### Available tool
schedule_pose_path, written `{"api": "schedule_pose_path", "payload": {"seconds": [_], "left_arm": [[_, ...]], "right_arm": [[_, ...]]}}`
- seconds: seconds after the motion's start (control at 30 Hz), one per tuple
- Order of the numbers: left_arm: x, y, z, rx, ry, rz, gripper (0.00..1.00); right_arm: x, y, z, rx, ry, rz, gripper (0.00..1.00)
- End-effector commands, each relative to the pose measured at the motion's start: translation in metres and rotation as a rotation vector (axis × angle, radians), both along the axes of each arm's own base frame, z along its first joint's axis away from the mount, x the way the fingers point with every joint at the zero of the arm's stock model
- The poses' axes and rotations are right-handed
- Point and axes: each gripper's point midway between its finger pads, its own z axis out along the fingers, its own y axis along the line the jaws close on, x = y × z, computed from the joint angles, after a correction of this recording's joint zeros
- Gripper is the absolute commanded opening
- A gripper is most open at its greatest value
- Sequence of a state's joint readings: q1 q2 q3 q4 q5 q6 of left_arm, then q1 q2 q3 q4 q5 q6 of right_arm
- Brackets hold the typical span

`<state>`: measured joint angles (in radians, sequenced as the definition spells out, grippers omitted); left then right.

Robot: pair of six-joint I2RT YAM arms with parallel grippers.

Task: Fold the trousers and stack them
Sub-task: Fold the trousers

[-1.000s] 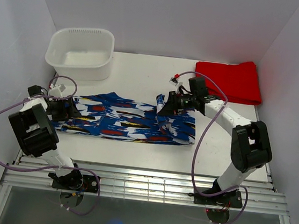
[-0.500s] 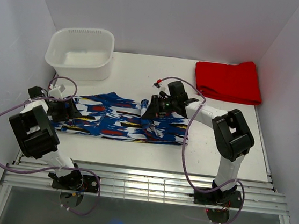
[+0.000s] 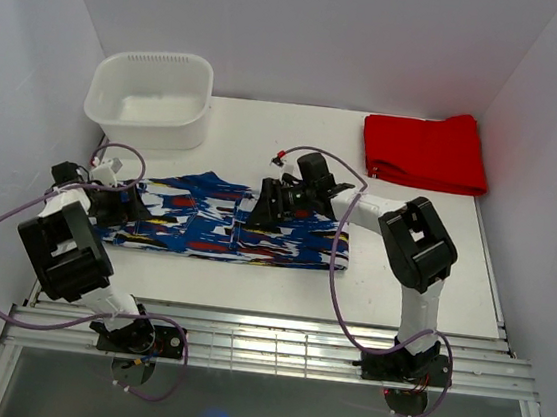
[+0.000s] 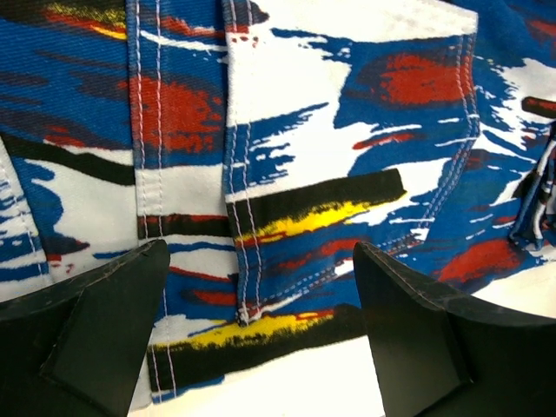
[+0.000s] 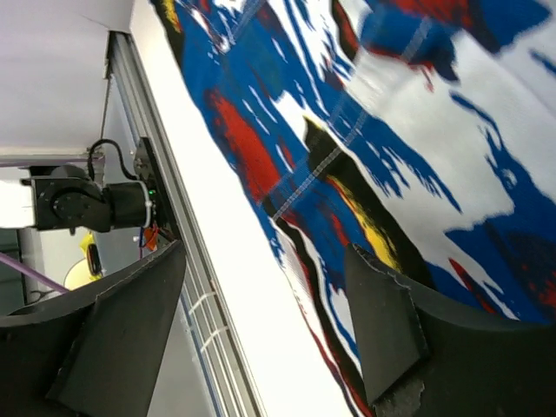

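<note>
The printed trousers (image 3: 206,225) lie flat across the middle of the table, their right end folded back over the middle. My left gripper (image 3: 128,203) stands open over their left end, with fabric (image 4: 330,130) and a strip of bare table showing between its fingers (image 4: 104,321). My right gripper (image 3: 259,204) hovers open above the folded-over end. In the right wrist view the print (image 5: 417,130) runs under one finger (image 5: 382,321), and nothing is pinched between the two.
A white tub (image 3: 150,98) stands at the back left. A plain red folded garment (image 3: 426,150) lies at the back right. The metal rail (image 3: 264,338) runs along the table's near edge, and white walls close in both sides.
My right gripper swept left with the trousers' right end, laying it over the middle, then opened and let it go. The left gripper has stayed put and open.
</note>
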<state>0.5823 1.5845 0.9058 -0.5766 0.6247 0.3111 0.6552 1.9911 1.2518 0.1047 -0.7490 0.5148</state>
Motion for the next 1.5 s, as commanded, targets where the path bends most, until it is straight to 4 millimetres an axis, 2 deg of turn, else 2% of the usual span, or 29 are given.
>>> {"api": "schedule_pose_path", "payload": {"seconds": [0.0, 0.1, 0.13, 0.17, 0.2, 0.23, 0.27, 0.3, 0.33, 0.37, 0.4, 0.43, 0.47, 0.5, 0.53, 0.57, 0.6, 0.63, 0.7, 0.73, 0.8, 1.03, 1.17, 1.3, 1.37, 1.47], "left_arm": [[0.0, -0.009, 0.041, 0.029, -0.133, -0.061, 0.98], [0.009, -0.025, 0.086, 0.024, -0.271, -0.13, 0.98], [0.01, -0.04, 0.096, 0.004, -0.296, -0.178, 0.98], [0.013, -0.046, 0.108, 0.011, -0.325, -0.204, 0.98], [0.015, -0.054, 0.116, 0.01, -0.347, -0.231, 0.98], [0.015, -0.071, 0.126, 0.001, -0.367, -0.273, 0.98], [0.016, -0.08, 0.133, -0.008, -0.38, -0.293, 0.98], [0.016, -0.09, 0.136, -0.021, -0.386, -0.317, 0.98], [0.017, -0.109, 0.139, -0.055, -0.382, -0.35, 0.98], [0.017, -0.12, 0.139, -0.082, -0.374, -0.366, 0.98], [0.015, -0.132, 0.137, -0.114, -0.358, -0.386, 0.98], [0.014, -0.154, 0.135, -0.145, -0.352, -0.443, 0.98], [0.013, -0.166, 0.13, -0.192, -0.309, -0.439, 0.98], [0.011, -0.178, 0.123, -0.219, -0.284, -0.451, 0.97], [0.012, -0.197, 0.121, -0.231, -0.291, -0.494, 0.93], [0.013, -0.205, 0.112, -0.259, -0.243, -0.468, 0.9], [0.013, -0.211, 0.102, -0.268, -0.208, -0.447, 0.83], [0.014, -0.228, 0.101, -0.278, -0.218, -0.484, 0.81], [0.021, -0.233, 0.079, -0.26, -0.146, -0.421, 0.76], [0.024, -0.24, 0.074, -0.259, -0.136, -0.42, 0.7], [0.028, -0.242, 0.057, -0.268, -0.063, -0.366, 0.65], [0.032, -0.256, 0.022, -0.219, 0.008, -0.331, 0.64], [0.034, -0.252, -0.003, -0.157, 0.064, -0.29, 0.64], [0.035, -0.259, -0.013, -0.167, 0.099, -0.318, 0.63], [0.032, -0.266, -0.014, -0.183, 0.107, -0.341, 0.59], [0.031, -0.277, -0.005, -0.226, 0.092, -0.372, 0.49]], "right_arm": [[0.013, 0.015, 0.057, 0.118, -0.139, 0.068, 0.79], [0.009, 0.004, 0.082, 0.158, -0.184, 0.141, 0.78], [0.004, -0.002, 0.088, 0.179, -0.209, 0.181, 0.74], [0.008, -0.018, 0.088, 0.158, -0.185, 0.166, 0.72], [0.006, -0.03, 0.096, 0.159, -0.203, 0.167, 0.68], [0.007, -0.042, 0.095, 0.141, -0.206, 0.156, 0.66], [0.02, -0.062, 0.092, 0.118, -0.257, 0.134, 0.66], [0.013, -0.082, 0.085, 0.066, -0.218, 0.113, 0.66], [0.017, -0.098, 0.075, 0.017, -0.219, 0.083, 0.65], [0.028, -0.125, 0.067, -0.011, -0.229, 0.034, 0.65], [0.019, -0.146, 0.053, -0.041, -0.195, 0.01, 0.66], [0.021, -0.162, 0.044, -0.072, -0.18, -0.023, 0.66], [0.029, -0.188, 0.037, -0.093, -0.186, -0.076, 0.68], [0.026, -0.201, 0.032, -0.111, -0.159, -0.097, 0.69], [0.024, -0.214, 0.021, -0.141, -0.133, -0.124, 0.72], [0.03, -0.232, 0.017, -0.154, -0.124, -0.172, 0.73], [0.03, -0.241, 0.01, -0.164, -0.109, -0.188, 0.74], [0.026, -0.246, 0.004, -0.163, -0.082, -0.197, 0.75], [0.025, -0.254, -0.011, -0.172, -0.036, -0.211, 0.76], [0.023, -0.254, -0.016, -0.172, -0.023, -0.207, 0.76], [0.016, -0.252, -0.029, -0.159, 0.028, -0.197, 0.77], [0.01, -0.25, -0.054, -0.149, 0.093, -0.193, 0.83], [0.009, -0.251, -0.063, -0.158, 0.123, -0.203, 0.84], [0.009, -0.253, -0.071, -0.175, 0.136, -0.212, 0.86], [0.009, -0.253, -0.073, -0.184, 0.137, -0.215, 0.86], [0.011, -0.255, -0.074, -0.194, 0.132, -0.221, 0.87]]}}
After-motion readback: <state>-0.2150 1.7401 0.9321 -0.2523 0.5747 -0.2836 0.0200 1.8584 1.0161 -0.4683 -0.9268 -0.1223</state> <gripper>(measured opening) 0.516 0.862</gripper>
